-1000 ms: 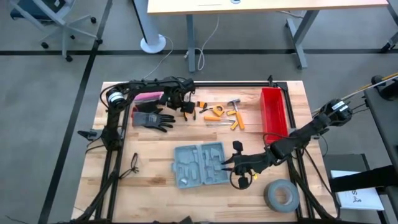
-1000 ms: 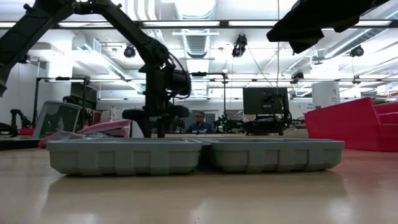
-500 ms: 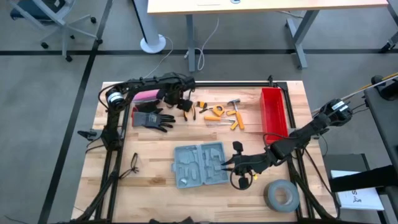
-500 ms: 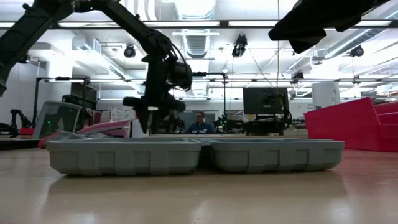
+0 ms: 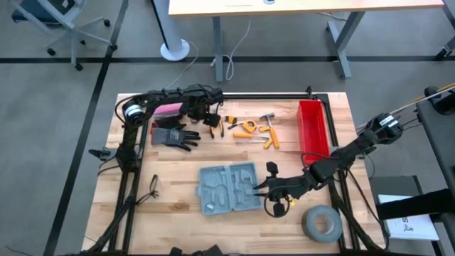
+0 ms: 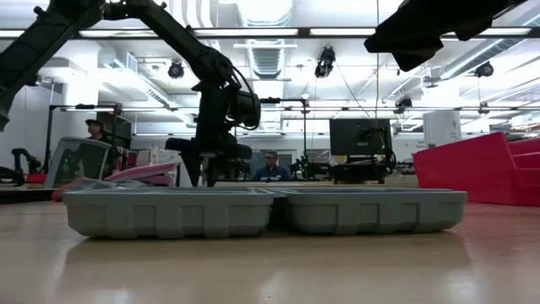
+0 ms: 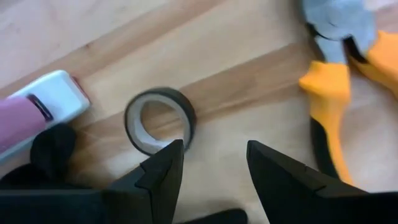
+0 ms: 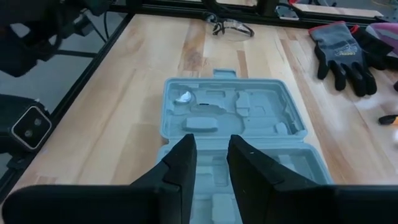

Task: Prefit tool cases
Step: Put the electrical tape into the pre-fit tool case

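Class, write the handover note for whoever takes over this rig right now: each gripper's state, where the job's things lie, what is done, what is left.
Left gripper: open, empty, hovering over a small tape ring at the table's far side, near the orange-handled pliers.
Right gripper: jaws slightly apart, holding nothing, at the tool case's right edge.
Case lies open, flat, mid-table.
Done: case opened; its slots look mostly empty.
Left: tools lie loose beside the red bin and have yet to be fitted into the case.

your two arms are dark, jointed and slim, with black cables looped along them, ending in matte black wedge-shaped fingers (image 7: 163, 169).
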Action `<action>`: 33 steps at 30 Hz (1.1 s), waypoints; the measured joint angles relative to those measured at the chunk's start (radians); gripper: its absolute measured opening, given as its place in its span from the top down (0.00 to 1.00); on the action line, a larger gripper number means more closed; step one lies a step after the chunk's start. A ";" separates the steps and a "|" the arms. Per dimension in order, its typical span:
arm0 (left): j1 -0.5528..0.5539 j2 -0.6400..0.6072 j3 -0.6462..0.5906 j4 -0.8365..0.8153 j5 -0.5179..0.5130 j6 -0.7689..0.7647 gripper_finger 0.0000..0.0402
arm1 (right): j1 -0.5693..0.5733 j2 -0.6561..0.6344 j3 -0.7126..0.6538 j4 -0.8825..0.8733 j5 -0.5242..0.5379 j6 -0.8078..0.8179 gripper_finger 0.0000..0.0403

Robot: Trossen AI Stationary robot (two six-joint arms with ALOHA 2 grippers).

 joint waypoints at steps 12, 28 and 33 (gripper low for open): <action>0.038 0.010 0.000 0.003 0.000 0.020 0.58 | 0.009 0.000 0.032 -0.004 -0.019 -0.016 0.85; 0.071 0.000 -0.113 0.135 0.116 0.039 0.59 | 0.023 0.000 0.062 -0.018 -0.019 -0.035 0.83; 0.066 0.002 -0.121 0.142 0.109 0.050 0.63 | 0.024 0.000 0.062 -0.018 -0.019 -0.038 0.85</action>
